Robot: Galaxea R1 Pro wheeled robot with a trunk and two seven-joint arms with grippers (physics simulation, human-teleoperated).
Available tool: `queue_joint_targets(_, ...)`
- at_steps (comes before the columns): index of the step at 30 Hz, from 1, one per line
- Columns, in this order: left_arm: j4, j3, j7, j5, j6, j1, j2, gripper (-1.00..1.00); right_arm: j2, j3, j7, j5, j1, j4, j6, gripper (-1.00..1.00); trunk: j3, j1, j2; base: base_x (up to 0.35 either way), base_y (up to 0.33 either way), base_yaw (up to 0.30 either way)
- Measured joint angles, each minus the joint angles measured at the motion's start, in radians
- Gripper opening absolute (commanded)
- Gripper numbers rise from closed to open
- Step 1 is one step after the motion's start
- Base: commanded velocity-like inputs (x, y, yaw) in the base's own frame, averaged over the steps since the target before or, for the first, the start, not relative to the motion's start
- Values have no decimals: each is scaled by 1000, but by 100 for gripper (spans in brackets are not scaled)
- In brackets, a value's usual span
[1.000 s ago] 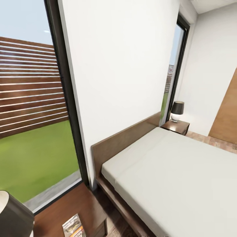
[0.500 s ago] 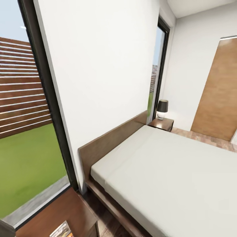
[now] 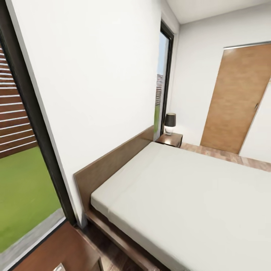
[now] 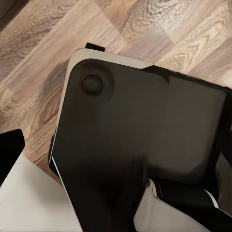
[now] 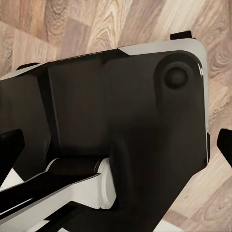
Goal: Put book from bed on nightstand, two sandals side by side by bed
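Two sandals left to find, judging by book (image 3: 58, 268) resting on near nightstand (image 3: 71, 250) beside bed (image 3: 195, 199); end effector spread impossible to tell.

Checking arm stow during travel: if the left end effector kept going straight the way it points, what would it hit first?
Probably the robot's own dark base, which sits right ahead in the left wrist view, with the wood floor beyond it; depth is unclear.

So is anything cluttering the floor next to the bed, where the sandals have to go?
Nothing visible does. The strip of floor between the bed and the near nightstand looks bare, and so does the stretch on the bed's far side, toward the door.
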Motion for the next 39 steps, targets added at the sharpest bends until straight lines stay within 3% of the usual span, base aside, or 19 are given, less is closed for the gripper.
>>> queue_joint_targets(39,0,0,0,1,0,0,-2,100,0,0,-1,0,0,0,0,100,0,0,0,0,0,-263)
